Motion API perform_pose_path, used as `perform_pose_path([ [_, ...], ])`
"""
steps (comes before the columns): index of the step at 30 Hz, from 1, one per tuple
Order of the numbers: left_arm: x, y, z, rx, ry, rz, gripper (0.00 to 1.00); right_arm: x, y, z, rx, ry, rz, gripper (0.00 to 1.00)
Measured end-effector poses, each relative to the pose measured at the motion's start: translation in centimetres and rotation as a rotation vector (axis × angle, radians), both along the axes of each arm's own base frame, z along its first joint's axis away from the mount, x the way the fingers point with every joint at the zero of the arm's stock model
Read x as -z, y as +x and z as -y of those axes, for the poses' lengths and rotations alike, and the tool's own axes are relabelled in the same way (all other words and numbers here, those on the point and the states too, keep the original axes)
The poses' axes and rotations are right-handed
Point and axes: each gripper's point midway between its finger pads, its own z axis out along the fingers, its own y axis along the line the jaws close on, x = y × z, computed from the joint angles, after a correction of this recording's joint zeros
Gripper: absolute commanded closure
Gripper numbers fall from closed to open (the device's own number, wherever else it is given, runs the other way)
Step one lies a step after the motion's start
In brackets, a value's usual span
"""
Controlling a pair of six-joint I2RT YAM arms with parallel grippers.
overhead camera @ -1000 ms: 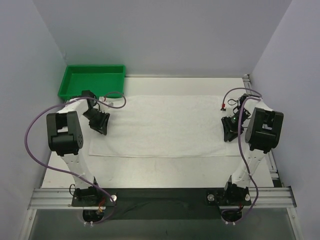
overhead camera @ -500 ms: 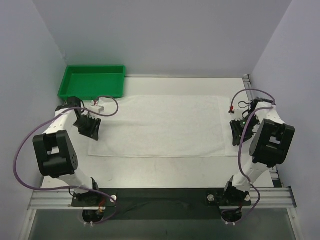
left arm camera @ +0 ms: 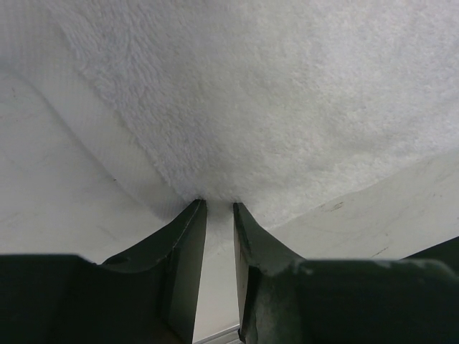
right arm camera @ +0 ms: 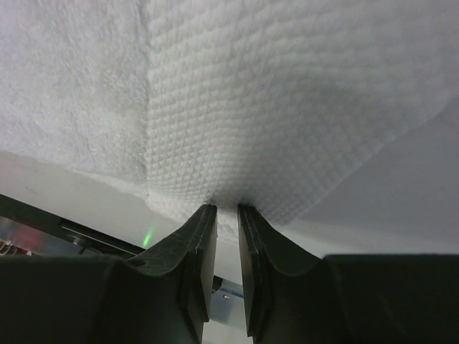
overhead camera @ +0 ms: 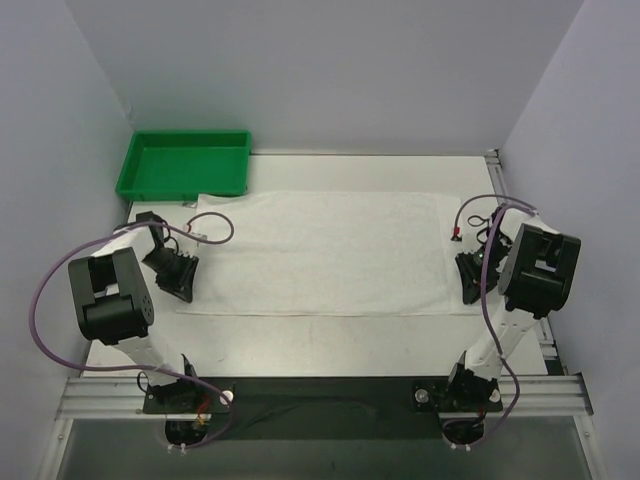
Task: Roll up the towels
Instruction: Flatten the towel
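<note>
Top external: towel (overhead camera: pixel 330 250) flat on white table (overhead camera: pixel 330 340), pale walls (overhead camera: pixel 330 70) around.

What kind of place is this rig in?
Probably a lab test cell: plain walls box in the table, two arms mount on an aluminium rail, with a white towel and a green tray laid out.

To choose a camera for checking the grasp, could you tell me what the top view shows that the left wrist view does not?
Only the top view: the whole towel, the green tray, the left arm and right arm. Only the left wrist view: the left gripper close up, its fingers narrowly apart at the towel's edge. Both: towel and table.
</note>
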Motion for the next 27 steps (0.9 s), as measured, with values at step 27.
perform_pose_path([
  [27, 0.2, -5.1, -1.4, 0.11, 0.062, 0.017, 0.78, 0.2, -5.3, 1.4, -0.209, -0.164, -0.081, 0.76],
])
